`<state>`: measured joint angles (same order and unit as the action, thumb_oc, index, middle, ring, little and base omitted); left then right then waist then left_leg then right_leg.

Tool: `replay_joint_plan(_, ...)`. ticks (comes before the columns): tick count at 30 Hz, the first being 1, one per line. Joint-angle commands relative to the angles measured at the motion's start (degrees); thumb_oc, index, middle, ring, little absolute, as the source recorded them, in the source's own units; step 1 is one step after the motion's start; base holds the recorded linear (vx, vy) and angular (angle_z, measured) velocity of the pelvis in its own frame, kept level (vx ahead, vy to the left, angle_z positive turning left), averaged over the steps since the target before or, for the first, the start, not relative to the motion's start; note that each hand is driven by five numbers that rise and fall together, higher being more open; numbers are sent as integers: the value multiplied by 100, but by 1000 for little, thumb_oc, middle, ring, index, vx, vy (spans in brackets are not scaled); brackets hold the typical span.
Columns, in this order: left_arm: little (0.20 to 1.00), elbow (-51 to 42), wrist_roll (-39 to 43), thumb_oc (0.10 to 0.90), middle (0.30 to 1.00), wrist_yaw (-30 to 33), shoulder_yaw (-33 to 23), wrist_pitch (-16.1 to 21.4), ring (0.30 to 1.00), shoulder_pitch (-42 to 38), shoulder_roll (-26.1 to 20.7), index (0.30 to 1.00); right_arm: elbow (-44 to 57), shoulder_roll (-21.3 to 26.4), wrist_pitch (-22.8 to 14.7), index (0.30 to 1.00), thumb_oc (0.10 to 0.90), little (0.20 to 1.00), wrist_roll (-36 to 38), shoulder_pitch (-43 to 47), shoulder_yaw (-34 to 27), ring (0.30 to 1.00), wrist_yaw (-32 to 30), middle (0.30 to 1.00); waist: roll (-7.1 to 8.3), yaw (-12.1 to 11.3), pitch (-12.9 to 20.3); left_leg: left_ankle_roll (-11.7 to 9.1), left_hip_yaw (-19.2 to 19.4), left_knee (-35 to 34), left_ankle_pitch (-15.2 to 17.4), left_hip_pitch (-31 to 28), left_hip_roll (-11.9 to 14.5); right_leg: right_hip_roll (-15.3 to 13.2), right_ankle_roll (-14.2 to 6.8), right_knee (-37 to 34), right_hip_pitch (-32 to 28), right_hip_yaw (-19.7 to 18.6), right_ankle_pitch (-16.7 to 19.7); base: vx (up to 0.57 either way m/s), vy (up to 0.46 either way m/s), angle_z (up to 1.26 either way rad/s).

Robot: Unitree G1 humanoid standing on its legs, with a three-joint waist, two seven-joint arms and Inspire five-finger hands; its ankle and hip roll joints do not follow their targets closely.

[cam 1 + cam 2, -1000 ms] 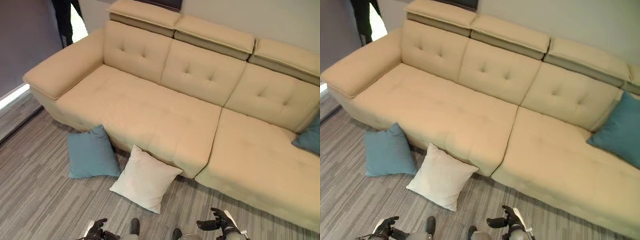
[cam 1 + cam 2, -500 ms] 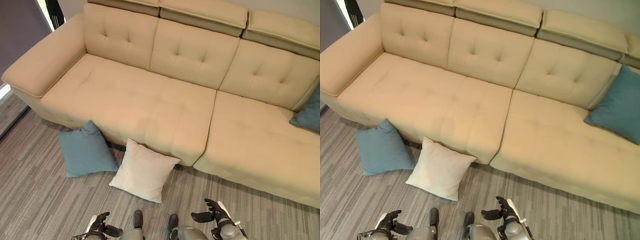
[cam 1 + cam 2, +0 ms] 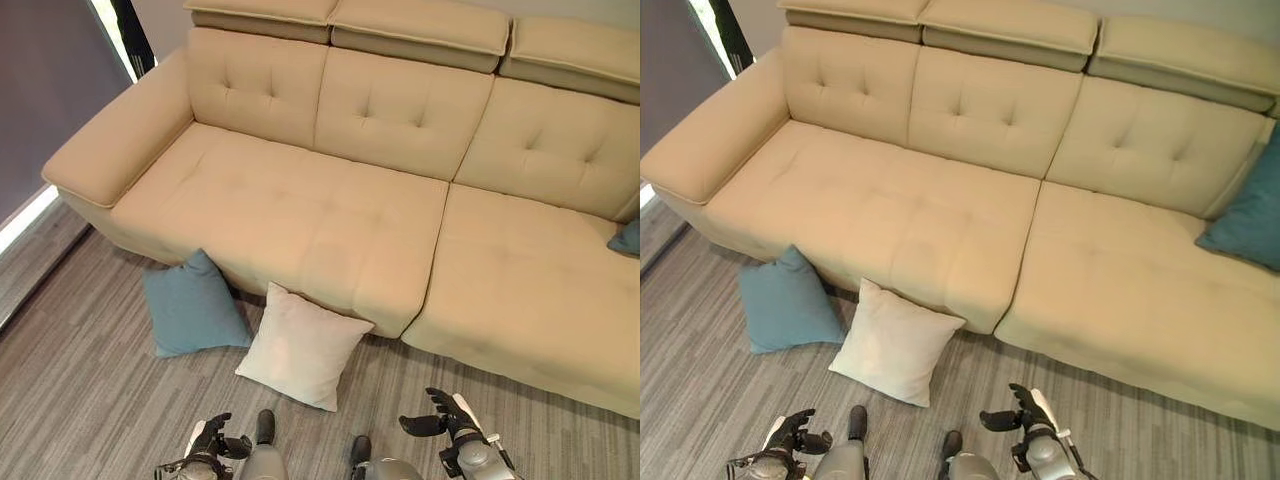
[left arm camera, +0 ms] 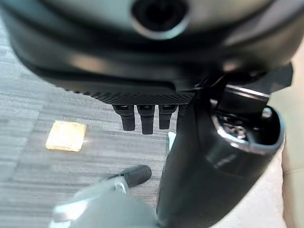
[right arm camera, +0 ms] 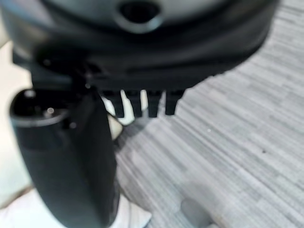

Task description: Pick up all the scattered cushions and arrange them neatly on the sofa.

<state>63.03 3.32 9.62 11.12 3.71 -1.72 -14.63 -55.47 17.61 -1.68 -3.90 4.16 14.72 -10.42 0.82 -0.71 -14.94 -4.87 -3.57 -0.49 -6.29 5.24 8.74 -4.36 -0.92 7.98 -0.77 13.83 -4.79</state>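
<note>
Left eye view: we see our left hand [image 3: 213, 441] and right hand [image 3: 443, 418] low over the carpet [image 3: 80, 390], fingers relaxed apart, holding nothing. A teal cushion [image 3: 194, 307] and white cushion [image 3: 301, 345] lean against the beige sofa [image 3: 300, 210]; another teal cushion [image 3: 1249, 218] sits on it.

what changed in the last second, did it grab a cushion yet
No grab yet. The head camera and both hands shifted. The teal cushion and white cushion lie on the floor against the sofa as before; another teal cushion stays on it. Left hand and right hand remain open, empty.
</note>
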Motion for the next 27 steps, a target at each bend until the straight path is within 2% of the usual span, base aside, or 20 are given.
replay_joint_plan(1, 900, -3, -41, 800, 900, 19, 135, 152, 900, 80, -36, 900, 201, 97, -151, 900, 800, 900, -100, -14, -96, 900, -163, 900, 230, 2, 339, -41, -19, 166, 432, 229, -202, -351, -559, -294, -70, -359, -239, 129, 355, -11)
replay_joint_plan(5, 900, -16, -108, 800, 900, 44, 153, 156, 900, -25, -192, 900, 138, -47, -108, 900, 800, 900, -108, -16, -89, 900, -120, 900, 390, -28, 317, 139, 185, 370, 676, 224, -450, -670, -749, 63, 147, -504, -77, 79, 324, -2)
replay_joint_plan(8, 900, -125, -117, 800, 900, 93, 122, 163, 900, -120, -356, 900, 167, -109, -73, 900, 800, 900, -112, 39, -52, 900, -113, 900, 432, -54, 190, 290, 441, 396, 779, 142, -584, -947, -885, 530, 463, -495, 253, -13, 293, -34)
replay_joint_plan(9, 900, -151, -118, 800, 900, 107, 107, 168, 900, -137, -404, 900, 207, -114, -63, 900, 800, 900, -105, 65, -43, 900, -113, 900, 424, -65, 148, 336, 494, 374, 796, 110, -605, -1005, -861, 695, 579, -466, 344, -25, 269, -32)
replay_joint_plan(11, 900, -191, -119, 800, 900, 120, 57, 177, 900, -143, -501, 900, 267, -116, -75, 900, 800, 900, -105, 94, -23, 900, -135, 900, 387, -100, 84, 381, 626, 279, 816, 10, -603, -1041, -773, 862, 679, -226, 286, -6, 235, -33)
replay_joint_plan(12, 900, -202, -106, 800, 900, 118, 52, 184, 900, -145, -524, 900, 263, -129, -81, 900, 800, 900, -89, 102, 5, 900, -140, 900, 395, -98, 50, 412, 658, 263, 810, -15, -631, -932, -717, 935, 729, -151, 231, -6, 250, -41)
replay_joint_plan(13, 900, -207, -48, 800, 900, 150, -7, 207, 900, -147, -547, 900, 257, -116, -94, 900, 800, 900, -56, 137, 50, 900, -157, 900, 427, -84, -48, 445, 667, 182, 777, -78, -756, -533, -617, 935, 833, -184, 73, -5, 174, -36)
replay_joint_plan(15, 900, -206, -48, 800, 900, 150, -8, 207, 900, -148, -547, 900, 256, -116, -94, 900, 800, 900, -56, 138, 50, 900, -157, 900, 423, -83, -35, 444, 665, 182, 770, -61, -751, -526, -615, 920, 843, -181, 87, -25, 78, -29)
replay_joint_plan(16, 900, -181, 53, 800, 900, 181, -81, 209, 900, -217, -551, 900, 185, -109, -94, 900, 800, 900, 7, 214, 90, 900, -196, 900, 503, -106, -136, 460, 658, 163, 731, 40, -911, -130, -542, 639, 921, -138, 18, -35, 69, -8)
replay_joint_plan(17, 900, -182, 123, 800, 900, 189, -122, 259, 900, -252, -541, 900, 162, -118, -113, 900, 800, 900, 35, 208, 83, 900, -216, 900, 533, -196, -118, 448, 697, 172, 760, 88, -976, -240, -527, 250, 713, 125, -55, -37, 85, 3)
replay_joint_plan(18, 900, -215, 149, 800, 900, 222, -149, 260, 900, -271, -505, 900, 162, -116, -124, 900, 800, 900, 42, 222, 83, 900, -249, 900, 518, -196, -129, 423, 735, 176, 752, 145, -997, -257, -500, 82, 655, 228, -67, -23, 16, 8)
replay_joint_plan(19, 900, -224, 199, 800, 900, 261, -139, 239, 900, -360, -506, 900, 172, -127, -130, 900, 800, 900, 99, 265, 131, 900, -262, 900, 534, -165, -193, 420, 736, 198, 719, 252, -1021, -36, -413, 130, 765, -95, -133, -74, 11, 13)
replay_joint_plan(20, 900, -341, 324, 800, 900, 289, -206, 268, 900, -393, -508, 900, 221, -100, -116, 900, 800, 900, 102, 335, 142, 900, -238, 900, 526, -161, -256, 425, 723, 221, 688, 364, -1000, 24, -432, 170, 937, -244, -68, -108, -26, 34)
replay_joint_plan(21, 900, -388, 473, 800, 900, 333, -276, 315, 900, -441, -525, 900, 241, -83, -121, 900, 800, 900, 94, 379, 163, 900, -284, 900, 545, -262, -264, 421, 769, 258, 687, 497, -987, -79, -450, 69, 917, -26, -13, -77, -10, 40)
replay_joint_plan(22, 900, -389, 473, 800, 900, 333, -276, 315, 900, -439, -525, 900, 241, -83, -121, 900, 800, 900, 95, 378, 164, 900, -285, 900, 546, -267, -282, 421, 772, 259, 698, 473, -988, -81, -451, 81, 900, -30, -28, -53, -42, 15)
replay_joint_plan(23, 900, -437, 557, 800, 900, 334, -306, 332, 900, -418, -492, 900, 257, -92, -120, 900, 800, 900, 108, 387, 167, 900, -284, 900, 543, -311, -269, 415, 814, 234, 654, 578, -975, -139, -416, 1, 893, 144, -21, -57, -36, -20)
replay_joint_plan(27, 900, -581, 859, 800, 900, 472, -317, 441, 900, -642, -488, 900, 296, -134, -169, 900, 800, 900, 501, 607, -8, 900, -477, 900, 459, -287, -489, 413, 796, 420, 584, 1093, -963, -122, -329, 39, 1371, 77, 16, -82, -20, 0)
